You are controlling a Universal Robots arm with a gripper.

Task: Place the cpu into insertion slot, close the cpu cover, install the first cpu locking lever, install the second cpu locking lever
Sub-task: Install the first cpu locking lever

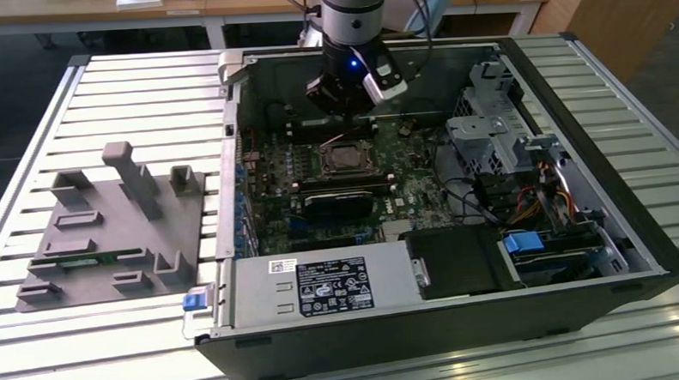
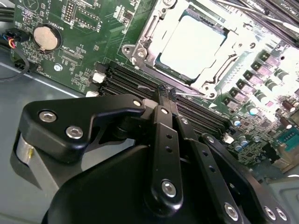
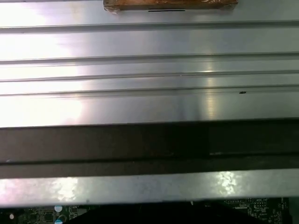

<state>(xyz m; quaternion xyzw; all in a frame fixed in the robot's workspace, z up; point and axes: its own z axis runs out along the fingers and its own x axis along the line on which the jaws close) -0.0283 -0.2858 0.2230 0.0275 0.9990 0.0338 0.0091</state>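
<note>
In the second wrist view the cpu point(image 2: 191, 44) lies flat in the insertion slot point(image 1: 344, 148), its pale silver face up. The silvery cpu cover point(image 2: 156, 23) is down around the chip's edges. My gripper point(image 2: 166, 91) is shut, its black fingertips pressed together just outside the socket's edge, over the memory slots. A thin metal locking lever point(image 2: 191, 94) runs along that socket edge from right beside the tips; I cannot tell whether they touch it. In the exterior view the gripper point(image 1: 342, 114) hangs low inside the open computer case, just behind the socket.
A black block point(image 1: 340, 203) sits in front of the socket, the power supply point(image 1: 320, 285) nearer still. A drive cage point(image 1: 492, 140) and cables fill the exterior view's right. A grey fixture point(image 1: 112, 226) lies on the slatted table point(image 1: 610, 92) at the left. A coin battery point(image 2: 46, 37) is on the board.
</note>
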